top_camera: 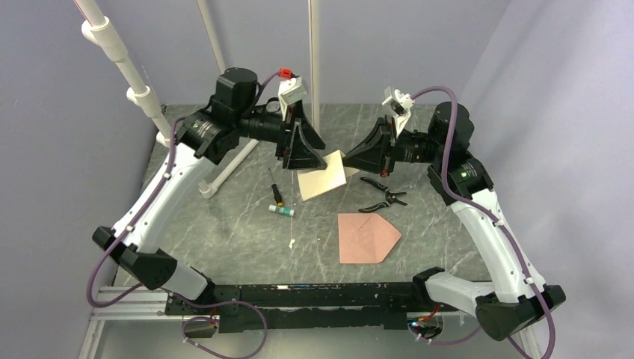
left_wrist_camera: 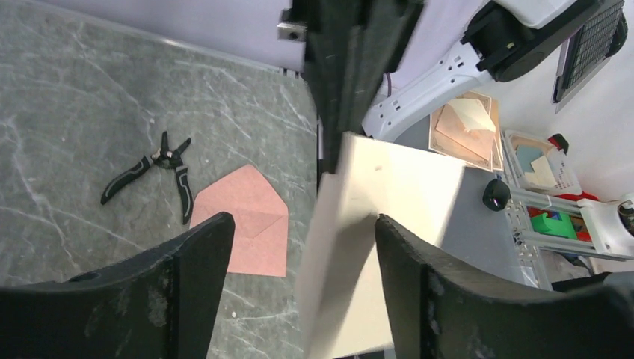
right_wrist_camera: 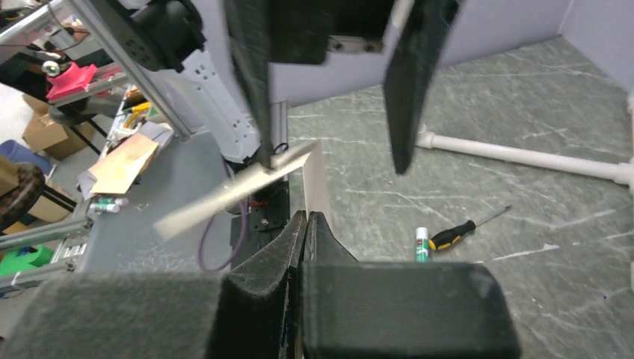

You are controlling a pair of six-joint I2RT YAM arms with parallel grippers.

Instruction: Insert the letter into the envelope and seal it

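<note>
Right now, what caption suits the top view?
Right gripper pinches the letter aloft, open left gripper straddling its opposite edge; envelope lies flap-open on the table.

Surface: grey marbled table point(top_camera: 224, 239)
Middle: screwdriver point(top_camera: 275, 191), glue stick point(top_camera: 282, 210) just beside
Right: black pliers point(top_camera: 383, 193); salmon-pink envelope point(top_camera: 366, 238) (flap open)

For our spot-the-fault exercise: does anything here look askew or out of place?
The letter hangs tilted in mid-air, pinched at one edge by the right gripper, the open left gripper straddling it. The envelope lies flat on the table, flap open.
</note>
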